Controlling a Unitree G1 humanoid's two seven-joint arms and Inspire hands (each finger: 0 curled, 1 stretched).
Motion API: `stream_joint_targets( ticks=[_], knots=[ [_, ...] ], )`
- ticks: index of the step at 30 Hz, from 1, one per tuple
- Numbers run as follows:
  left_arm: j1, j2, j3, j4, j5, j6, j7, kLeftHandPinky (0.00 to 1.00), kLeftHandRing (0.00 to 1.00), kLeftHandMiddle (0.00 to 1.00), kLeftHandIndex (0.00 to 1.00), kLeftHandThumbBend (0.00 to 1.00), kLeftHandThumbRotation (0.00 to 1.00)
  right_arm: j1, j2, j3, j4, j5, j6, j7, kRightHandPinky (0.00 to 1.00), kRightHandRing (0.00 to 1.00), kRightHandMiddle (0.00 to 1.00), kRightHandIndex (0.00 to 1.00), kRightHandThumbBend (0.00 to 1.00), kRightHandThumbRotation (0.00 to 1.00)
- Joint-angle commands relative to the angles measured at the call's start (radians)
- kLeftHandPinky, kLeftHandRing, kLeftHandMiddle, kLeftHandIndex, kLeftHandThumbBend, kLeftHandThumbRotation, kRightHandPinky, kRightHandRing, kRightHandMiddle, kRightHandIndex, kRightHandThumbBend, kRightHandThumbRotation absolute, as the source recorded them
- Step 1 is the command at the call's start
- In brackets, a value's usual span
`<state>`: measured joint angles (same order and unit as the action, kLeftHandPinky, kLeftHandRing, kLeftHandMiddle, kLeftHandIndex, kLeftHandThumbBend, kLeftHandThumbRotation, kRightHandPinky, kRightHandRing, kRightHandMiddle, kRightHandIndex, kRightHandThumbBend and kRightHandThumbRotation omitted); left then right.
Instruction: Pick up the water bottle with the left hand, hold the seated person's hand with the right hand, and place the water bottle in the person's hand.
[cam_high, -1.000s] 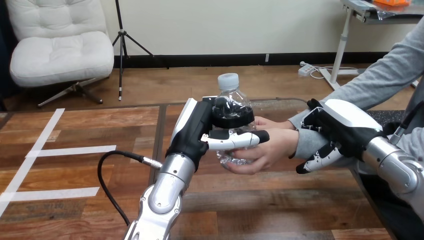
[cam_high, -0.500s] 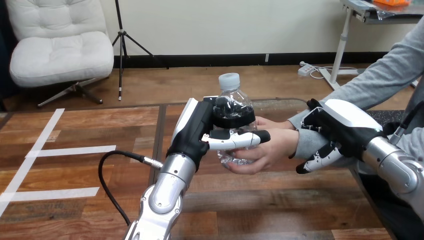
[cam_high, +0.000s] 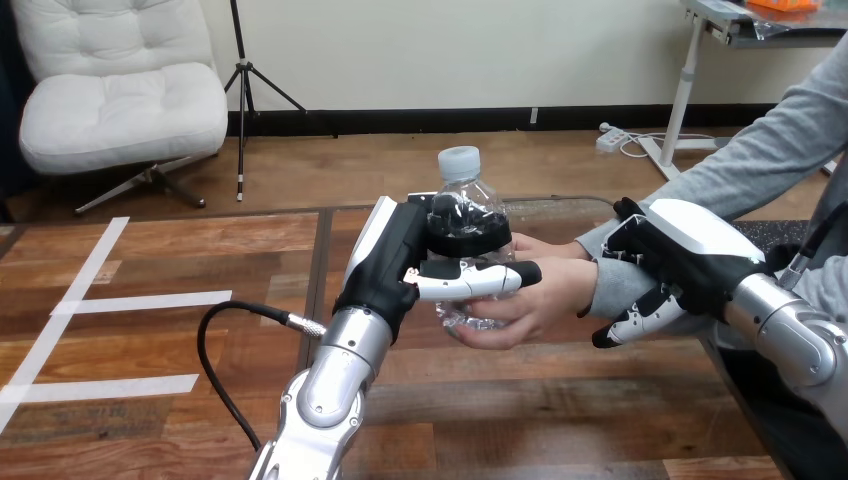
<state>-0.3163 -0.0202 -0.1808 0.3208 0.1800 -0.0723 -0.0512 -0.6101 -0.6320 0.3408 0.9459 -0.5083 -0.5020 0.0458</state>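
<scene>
Handover step: our left hand (cam_high: 398, 262) grips the bottle (cam_high: 463, 196), which rests in the person's hand (cam_high: 548, 296). Right of the bottle, our right hand (cam_high: 682, 252) is empty, in front of the person's sleeve (cam_high: 606, 288). Next we should release.

A: Upper left?
B: White cushioned chair (cam_high: 120, 100) and black tripod (cam_high: 241, 70) on a wooden floor (cam_high: 350, 170), against a pale wall (cam_high: 450, 50).
A: Foreground?
B: Wooden counter (cam_high: 150, 250) bearing white tape strips (cam_high: 140, 301).

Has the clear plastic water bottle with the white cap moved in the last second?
No. The clear plastic water bottle keeps its place against the wooden table's dark seam.
</scene>
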Motion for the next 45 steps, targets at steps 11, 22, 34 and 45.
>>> stream_joint_targets(
  ticks=[11, 22, 34, 45],
  knots=[
    [-0.038, 0.009, 0.009, -0.076, -0.052, 0.004, -0.065, 0.38, 0.47, 0.51, 0.48, 0.77, 0.21, -0.025, 0.001, -0.039, -0.036, 0.025, -0.006, -0.008, 0.27, 0.29, 0.34, 0.35, 0.85, 0.0],
    [-0.037, 0.021, 0.011, -0.091, -0.061, 0.033, -0.101, 0.46, 0.55, 0.58, 0.57, 0.87, 0.46, -0.021, -0.002, -0.04, -0.042, 0.026, 0.002, -0.002, 0.28, 0.3, 0.35, 0.36, 0.85, 0.0],
    [-0.046, 0.052, 0.002, -0.07, -0.058, 0.011, -0.153, 0.68, 0.78, 0.79, 0.77, 0.99, 0.7, -0.017, -0.005, -0.041, -0.044, 0.025, -0.008, -0.006, 0.27, 0.3, 0.34, 0.35, 0.84, 0.0],
    [-0.051, 0.064, 0.006, -0.045, -0.049, -0.019, -0.142, 0.88, 0.93, 0.94, 0.93, 1.0, 0.86, -0.015, -0.004, -0.042, -0.045, 0.027, -0.002, 0.003, 0.28, 0.31, 0.35, 0.36, 0.84, 0.0]
  ],
)
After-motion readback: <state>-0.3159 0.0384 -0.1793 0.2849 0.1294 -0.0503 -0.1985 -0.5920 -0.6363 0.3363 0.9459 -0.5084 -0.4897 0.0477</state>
